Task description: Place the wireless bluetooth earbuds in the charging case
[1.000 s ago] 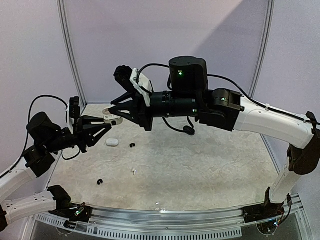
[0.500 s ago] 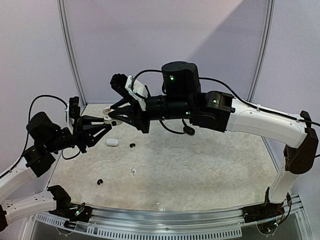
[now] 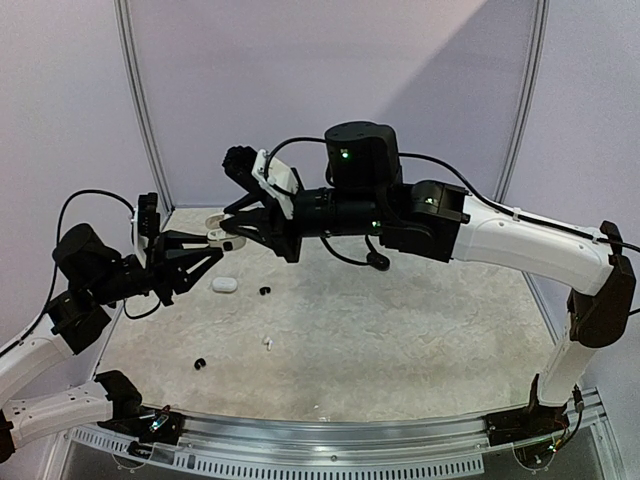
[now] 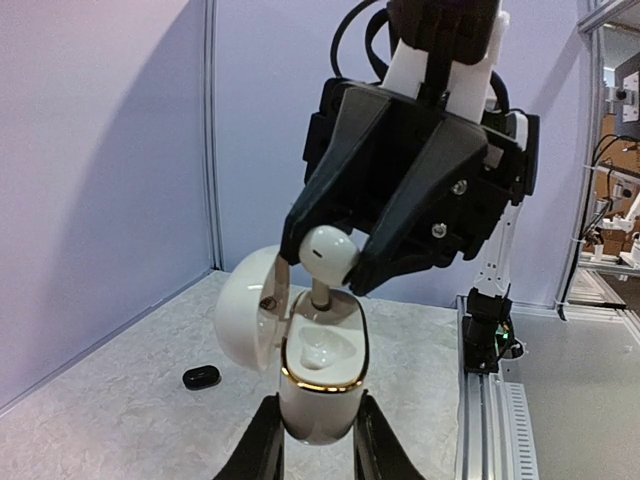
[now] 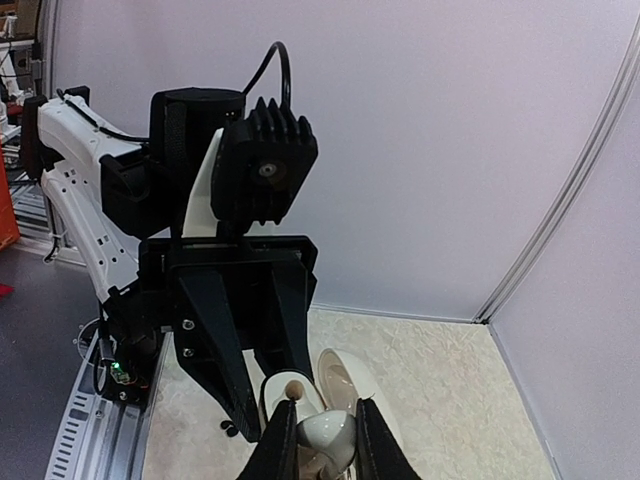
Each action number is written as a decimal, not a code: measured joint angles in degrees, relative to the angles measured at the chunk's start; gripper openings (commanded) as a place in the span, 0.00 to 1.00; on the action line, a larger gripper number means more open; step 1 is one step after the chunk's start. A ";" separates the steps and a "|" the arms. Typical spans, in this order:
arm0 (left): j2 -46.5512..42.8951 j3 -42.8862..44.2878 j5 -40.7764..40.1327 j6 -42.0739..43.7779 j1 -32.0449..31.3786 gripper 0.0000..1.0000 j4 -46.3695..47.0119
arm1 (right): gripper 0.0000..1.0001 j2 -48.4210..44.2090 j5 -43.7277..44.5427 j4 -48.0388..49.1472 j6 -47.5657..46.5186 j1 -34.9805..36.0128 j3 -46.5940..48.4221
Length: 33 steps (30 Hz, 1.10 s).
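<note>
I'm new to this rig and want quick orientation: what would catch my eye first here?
The two claws meet in mid-air over the far-left part of the table: the left claw grips an open gold-rimmed charging case, and the right claw holds a white earbud, stem down at the case's opening. Below them on the table lie a closed white case and loose black earbuds.

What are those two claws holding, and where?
The left gripper clamps the open charging case by its lower body; the right gripper pinches a white earbud by its head.
</note>
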 measured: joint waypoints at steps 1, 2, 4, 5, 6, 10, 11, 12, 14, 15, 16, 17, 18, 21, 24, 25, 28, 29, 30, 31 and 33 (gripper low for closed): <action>0.00 0.00 -0.02 0.00 0.00 0.00 0.00 | 0.01 0.00 -0.02 -0.02 -0.11 0.00 0.00; 0.00 0.00 -0.02 0.00 0.00 0.00 0.00 | 0.02 0.00 -0.04 -0.07 -0.26 0.00 0.00; 0.00 -0.02 -0.04 0.00 0.00 0.00 0.00 | 0.04 0.00 -0.04 -0.17 -0.59 0.00 0.00; 0.00 0.00 -0.09 0.00 0.00 0.00 0.00 | 0.06 0.00 -0.04 -0.37 -0.83 0.00 0.00; 0.00 -0.02 -0.11 0.00 0.00 0.00 0.00 | 0.08 0.00 -0.04 -0.59 -0.96 0.00 0.00; 0.00 0.00 -0.11 0.00 0.00 0.00 0.02 | 0.15 0.00 -0.07 -1.18 -1.38 -0.02 0.00; 0.00 -0.02 -0.11 0.00 0.00 0.00 0.04 | 0.16 0.00 -0.07 -1.25 -1.55 -0.02 0.00; 0.00 -0.02 -0.11 0.00 0.00 0.00 0.04 | 0.18 0.02 -0.04 -1.27 -1.70 -0.02 0.00; 0.00 0.00 -0.13 0.00 0.00 0.00 0.07 | 0.20 0.07 -0.04 -1.31 -2.05 -0.02 0.00; 0.00 -0.02 -0.11 0.00 0.00 0.00 0.07 | 0.21 0.07 -0.02 -1.38 -2.12 -0.02 0.00; 0.00 -0.02 -0.11 0.00 0.00 0.00 0.09 | 0.22 0.09 -0.02 -1.42 -2.25 -0.02 0.00; 0.00 -0.02 -0.13 0.00 0.00 0.00 0.09 | 0.24 0.13 0.00 -1.46 -2.29 -0.02 0.02; 0.00 -0.02 -0.13 0.00 0.00 0.00 0.09 | 0.25 0.20 0.00 -1.49 -2.40 -0.02 0.07; 0.00 -0.02 -0.17 0.00 0.00 0.00 0.09 | 0.29 0.48 0.17 -1.64 -2.45 -0.02 0.20; 0.00 -0.02 -0.22 0.00 0.04 0.00 0.07 | 0.32 0.61 0.22 -1.73 -2.45 -0.02 0.26; 0.00 -0.02 -0.26 0.00 0.04 0.00 0.07 | 0.33 0.63 0.24 -1.79 -2.43 -0.02 0.28; 0.00 0.00 -0.46 -0.17 0.07 0.00 0.07 | 0.36 0.68 0.20 -2.16 -2.40 -0.02 0.42; 0.00 -0.02 -0.63 -0.39 0.07 0.00 0.09 | 0.38 0.70 0.17 -2.36 -2.43 -0.02 0.52; 0.00 -0.02 -0.96 -0.61 0.07 0.00 0.09 | 0.40 0.76 0.13 -2.58 -2.21 -0.02 0.76; 0.00 0.00 -1.44 -0.90 0.07 0.00 0.09 | 0.41 0.83 0.02 -2.78 -2.10 -0.02 1.16; 0.00 -0.02 -2.21 -1.75 0.07 0.00 0.07 | 0.43 0.87 -0.50 -2.62 -1.44 -0.04 1.86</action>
